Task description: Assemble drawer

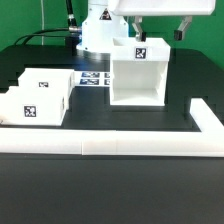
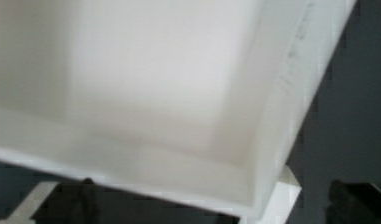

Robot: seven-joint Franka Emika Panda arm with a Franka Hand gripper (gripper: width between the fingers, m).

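The tall white box housing (image 1: pixel 137 72) stands upright at the table's middle, its open front toward the camera and a square tag on its top panel. My gripper (image 1: pixel 160 34) hangs just above its top back edge. In the wrist view the housing (image 2: pixel 151 90) fills the picture from close up. My gripper (image 2: pixel 213 200) has its dark fingers (image 2: pixel 71 198) spread wide on either side of one housing wall, and I see no contact with it. Two knobbed trays lie at the exterior view's left, one behind (image 1: pixel 48 82) and one in front (image 1: pixel 28 108).
The marker board (image 1: pixel 95 78) lies flat between the trays and the housing. A long low white border bar (image 1: pixel 110 148) runs along the front and turns back at the exterior view's right (image 1: pixel 205 118). The arm's white base (image 1: pixel 98 35) stands behind.
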